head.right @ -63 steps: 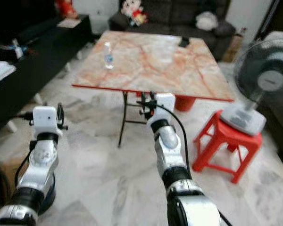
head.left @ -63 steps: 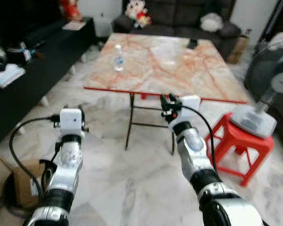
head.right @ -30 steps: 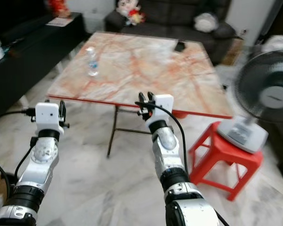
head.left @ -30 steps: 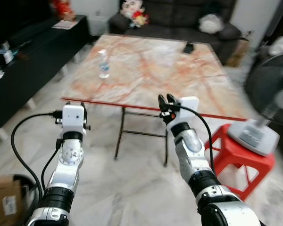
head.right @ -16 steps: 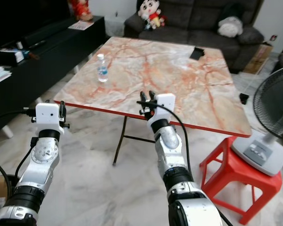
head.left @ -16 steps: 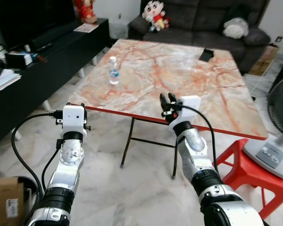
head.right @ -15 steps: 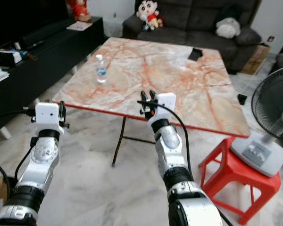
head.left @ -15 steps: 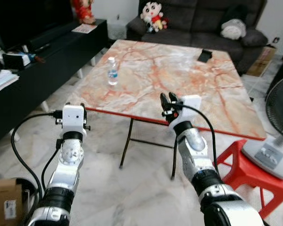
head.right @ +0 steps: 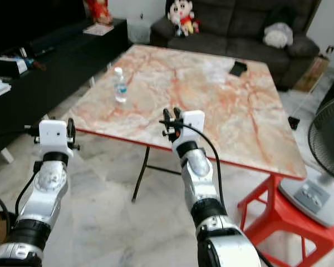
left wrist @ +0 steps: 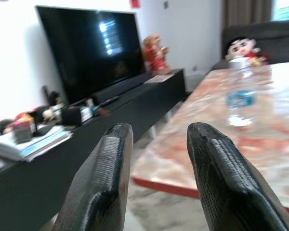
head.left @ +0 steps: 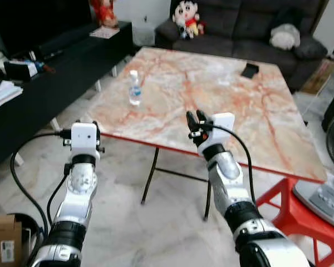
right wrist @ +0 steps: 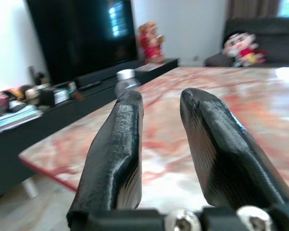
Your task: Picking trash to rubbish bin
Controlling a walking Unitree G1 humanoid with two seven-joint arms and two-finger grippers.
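1. The bottle, a small clear one with a blue label, stands upright on the table, near its left edge and toward the near corner. It is the only likely trash on the top, so I judge it to be what must go to the bin.
2. The table has a marbled orange-and-white top with a red rim and folding metal legs. A dark flat thing, perhaps a phone, lies at the far side, well apart from the bottle.
3. The right gripper is raised in front of the near edge of the table, empty, its fingers a narrow gap apart. Its wrist view looks along the tabletop, with the bottle's cap beyond the finger tips, so the arm seems held ready for a reach.
4. The left gripper is held up short of the table, empty, fingers parted moderately. Its wrist view has the bottle ahead, beyond the table's near corner.
5. Further out: a sofa with soft toys behind the table, a TV bench on the left, a red stool and a fan on the right. A dark round bin stands on the floor at the lower left, by a cardboard box.
6. Judgement: this is the approach; the robot needs to come closer before either gripper can close on the bottle.
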